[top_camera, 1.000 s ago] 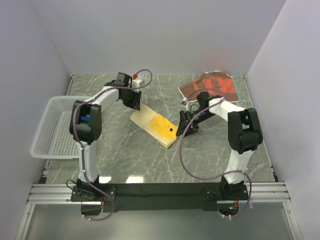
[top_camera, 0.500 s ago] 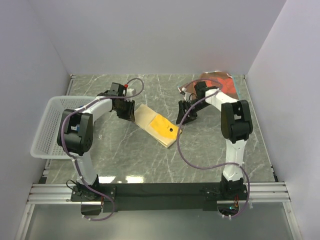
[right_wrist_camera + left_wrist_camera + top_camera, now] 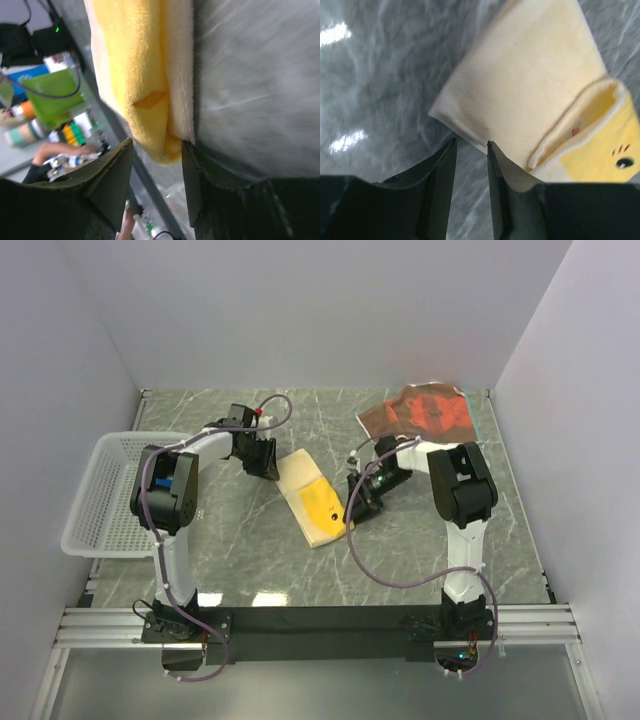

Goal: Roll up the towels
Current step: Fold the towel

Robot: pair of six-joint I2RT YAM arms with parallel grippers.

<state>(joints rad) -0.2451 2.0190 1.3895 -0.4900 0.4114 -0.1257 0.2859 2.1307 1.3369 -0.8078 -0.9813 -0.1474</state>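
The yellow towel (image 3: 310, 498) lies folded on the marble table, its yellow side lapped over the cream side. My left gripper (image 3: 265, 468) is at its far left corner. In the left wrist view that gripper (image 3: 471, 142) stands open by a narrow gap, with the cream corner (image 3: 530, 90) just beyond the tips and only marble between them. My right gripper (image 3: 355, 508) is at the towel's near right end. In the right wrist view it (image 3: 157, 141) is open, and the towel's folded yellow end (image 3: 145, 65) reaches between the tips and touches the right finger (image 3: 192, 170). The brown-and-orange towel (image 3: 425, 412) lies flat at the back right.
A white mesh basket (image 3: 85, 510) stands at the table's left edge, beside the left arm. White walls close in the back and both sides. The black rail with the arm bases runs along the near edge.
The right gripper has come down from beside the patterned towel to the yellow towel's near end, and its jaws have narrowed. The yellow towel has swung. The left gripper has shifted slightly toward the near edge.
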